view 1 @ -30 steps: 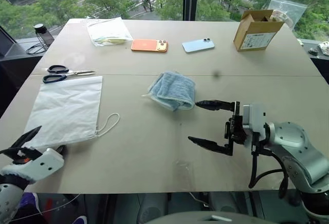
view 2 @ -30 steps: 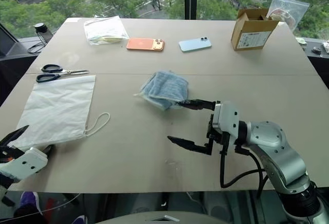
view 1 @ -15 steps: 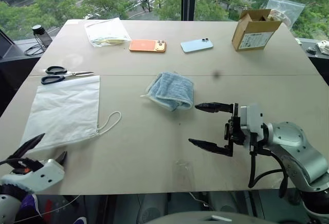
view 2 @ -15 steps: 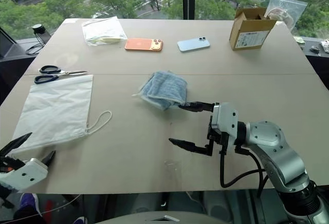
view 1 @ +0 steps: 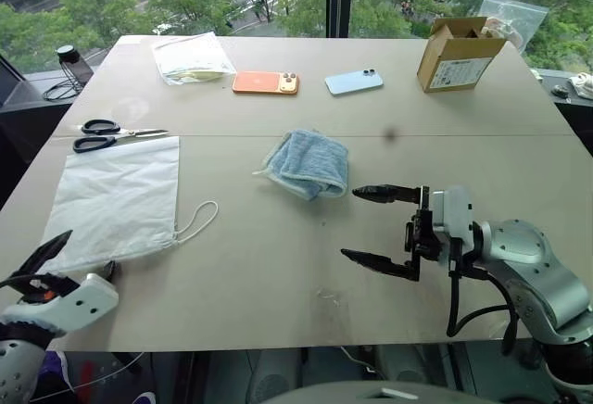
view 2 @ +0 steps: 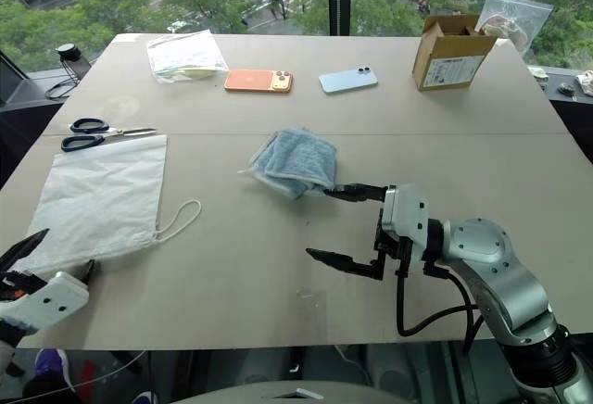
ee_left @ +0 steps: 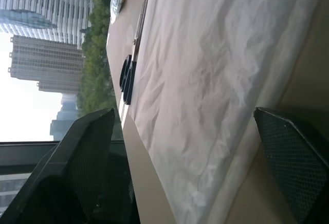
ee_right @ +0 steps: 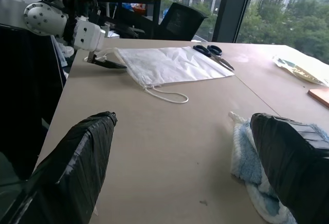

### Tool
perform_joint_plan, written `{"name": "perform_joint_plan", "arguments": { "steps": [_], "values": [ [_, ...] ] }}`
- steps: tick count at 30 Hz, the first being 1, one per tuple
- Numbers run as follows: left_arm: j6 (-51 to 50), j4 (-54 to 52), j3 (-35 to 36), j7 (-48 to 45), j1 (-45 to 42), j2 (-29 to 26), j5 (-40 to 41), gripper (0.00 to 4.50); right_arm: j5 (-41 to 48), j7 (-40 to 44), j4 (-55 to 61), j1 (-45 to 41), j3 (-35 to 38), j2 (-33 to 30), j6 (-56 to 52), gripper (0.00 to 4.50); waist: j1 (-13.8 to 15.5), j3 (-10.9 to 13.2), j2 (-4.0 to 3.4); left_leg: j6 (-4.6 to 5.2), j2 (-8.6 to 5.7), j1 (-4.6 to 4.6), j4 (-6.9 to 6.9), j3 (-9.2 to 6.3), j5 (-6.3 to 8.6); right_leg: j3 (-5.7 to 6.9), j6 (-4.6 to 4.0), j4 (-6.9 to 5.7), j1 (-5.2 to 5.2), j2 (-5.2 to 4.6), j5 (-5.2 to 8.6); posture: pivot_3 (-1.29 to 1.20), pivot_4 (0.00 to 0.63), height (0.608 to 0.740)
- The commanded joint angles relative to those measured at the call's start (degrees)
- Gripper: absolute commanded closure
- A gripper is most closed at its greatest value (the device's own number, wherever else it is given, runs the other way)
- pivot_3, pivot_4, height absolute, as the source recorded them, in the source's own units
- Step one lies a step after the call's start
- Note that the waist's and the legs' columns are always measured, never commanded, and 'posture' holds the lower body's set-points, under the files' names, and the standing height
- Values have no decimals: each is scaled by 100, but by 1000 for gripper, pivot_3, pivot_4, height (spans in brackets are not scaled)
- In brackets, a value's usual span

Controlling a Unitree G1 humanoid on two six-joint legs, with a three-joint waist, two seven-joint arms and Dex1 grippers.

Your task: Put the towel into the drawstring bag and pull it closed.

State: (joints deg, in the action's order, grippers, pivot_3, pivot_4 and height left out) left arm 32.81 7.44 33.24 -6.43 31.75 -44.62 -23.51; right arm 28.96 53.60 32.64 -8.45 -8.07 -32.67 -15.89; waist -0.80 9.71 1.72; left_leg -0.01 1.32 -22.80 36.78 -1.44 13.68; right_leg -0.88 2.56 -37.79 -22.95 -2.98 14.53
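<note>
Beside the towel (view 1: 308,162), open right pincer (view 1: 382,229), nothing held.

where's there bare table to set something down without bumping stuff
Widest bare patch: near table between the drawstring bag cord and the open right gripper. Also right of the towel, below the cardboard box. Crowded: far edge with phones.

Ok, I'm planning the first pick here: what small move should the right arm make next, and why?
Probably ease the right gripper toward the towel and down. Its jaws stand open and empty, one tip beside the towel's near edge, the other over bare table. The drawstring bag lies flat with the open left gripper at its near edge, and the towel has to be picked up to go into it.
</note>
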Motion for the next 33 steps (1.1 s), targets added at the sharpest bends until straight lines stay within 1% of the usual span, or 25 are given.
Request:
{"name": "perform_joint_plan", "arguments": {
  "steps": [1, 11, 13, 14, 16, 17, 19, 20, 21, 22, 23, 24, 26, 28, 29, 30, 31, 32, 33],
  "values": [
    [-110, 60, 32, 115, -17, -15, -21, 46, 25, 26, 161, 12, 69, -43, 98, 0, -1, 0, 0, 0, 0, 0, 0, 1, 0, -1, 0, 0, 0, 0, 0, 0, 150, 740],
    [-720, 298, -380, 202, -650, -47, -229, 46, -80, 1, 114, 183, 46, -52, 215, 0, 17, -1, -1, 0, -3, 4, 6, -1, 0, 3, 1, -8, 3, 0, -1, 0, 150, 740],
    [-889, 292, -488, 95, -782, -55, -194, 46, -118, 1, 86, 192, 35, -44, 253, 0, 14, -1, -2, 0, -3, 7, 8, -2, 0, 5, 2, -11, 7, 1, -1, 0, 150, 740],
    [-910, 283, -538, -115, -811, -53, 31, 279, -136, -5, 76, 190, 35, -39, 269, 0, 12, -1, -3, 0, -3, 8, 8, -1, 0, 4, 2, -12, 9, 1, -1, 0, 150, 740],
    [-990, 213, -645, -651, -758, -97, 454, 901, -167, -33, 47, 175, 56, -24, 286, 0, 8, -1, -3, 0, -3, 12, 8, -2, 0, 2, 2, -11, 12, 1, -1, 0, 150, 740],
    [-1058, 186, -667, -857, -733, -114, 607, 1309, -176, -47, 31, 161, 66, -14, 283, 0, 5, -1, -3, 0, -2, 12, 8, -2, 0, 2, 2, -11, 12, 0, -1, 0, 150, 740],
    [-1423, 8, -661, -1451, -722, -77, 1234, 2200, -175, -113, 0, 126, 86, 22, 241, 0, 4, 0, -5, 0, -2, 12, 8, -2, 0, 1, 2, -10, 12, -1, -1, 0, 150, 740],
    [-1688, -122, -633, -1731, -740, -75, 1556, 2811, -204, -179, -19, 96, 79, 44, 199, 0, 2, 0, -5, 0, -2, 12, 8, -2, 0, 1, 1, -10, 12, -1, -1, 0, 150, 740],
    [-2177, -346, -617, -2145, -759, -55, 2075, 3292, -262, -250, -50, 54, 57, 71, 176, 0, 2, 0, -5, 0, -2, 12, 8, -4, 0, 2, 1, -11, 12, -1, -1, 0, 150, 740],
    [-2987, -722, -600, -2574, -775, -38, 2748, 3783, -356, -373, -95, -15, 15, 101, 103, 0, 1, 1, -6, 0, -2, 13, 9, -4, 0, 2, 0, -11, 12, -2, -1, 0, 150, 740],
    [-3599, -1056, -583, -2877, -830, -61, 3248, 4274, -456, -511, -146, -100, -34, 134, -12, 0, -1, 5, -13, 0, -1, 13, 11, -4, 0, 1, 0, -13, 13, -2, -1, 0, 150, 740],
    [-4465, -1484, -560, -3169, -880, -128, 3907, 4458, -544, -651, -197, -210, -96, 148, -215, 0, 0, 5, -13, 0, -1, 13, 16, -4, 0, 2, -3, -15, 13, -2, 2, 0, 150, 740],
    [-6350, -2266, -466, -3267, -1136, -371, 5076, 4458, -883, -927, -252, -454, -253, 56, -691, 0, 11, 7, -16, 0, -1, 11, 27, -13, 0, 9, -5, -17, 19, -1, 3, 0, 150, 740],
    [-7798, -2657, -343, -3138, -1610, -497, 6112, 4458, -964, -1081, -361, -666, -321, 39, -1111, 0, 27, 13, -21, 0, -3, 8, 35, -25, 0, 18, -7, -18, 23, 0, 4, 0, 150, 740],
    [-8449, -2788, -342, -2969, -1997, -503, 6614, 4458, -991, -1155, -447, -771, -314, 73, -1227, 0, 27, 13, -22, 0, -5, 4, 44, -37, 0, 27, -5, -20, 24, 4, 4, 0, 150, 740],
    [-8991, -2854, -396, -2753, -2385, -462, 6954, 4458, -944, -1164, -504, -856, -296, 123, -1298, 0, 14, 13, -22, 0, -5, 3, 47, -41, 0, 30, 2, -20, 29, 9, -1, 0, 150, 740],
    [-9749, -2782, -509, -2356, -2979, -235, 7335, 4458, -832, -1229, -506, -977, -261, 213, -1497, 0, 15, 16, -25, 0, -7, 3, 47, -40, 0, 27, 3, -20, 30, 12, -1, 0, 150, 740],
    [-10276, -2701, -579, -2050, -3404, -60, 7564, 4458, -767, -1276, -503, -1066, -245, 280, -1639, 0, 21, 19, -30, 0, -10, 4, 47, -41, 0, 26, 4, -20, 34, 15, -2, 0, 150, 740],
    [-10694, -2601, -707, -1708, -3871, 236, 7641, 4458, -789, -1341, -530, -1156, -263, 346, -1711, 0, 4, 20, -25, 0, -14, 3, 51, -46, -1, 28, 4, -25, 33, 18, -2, 0, 150, 740]
  ]
}}
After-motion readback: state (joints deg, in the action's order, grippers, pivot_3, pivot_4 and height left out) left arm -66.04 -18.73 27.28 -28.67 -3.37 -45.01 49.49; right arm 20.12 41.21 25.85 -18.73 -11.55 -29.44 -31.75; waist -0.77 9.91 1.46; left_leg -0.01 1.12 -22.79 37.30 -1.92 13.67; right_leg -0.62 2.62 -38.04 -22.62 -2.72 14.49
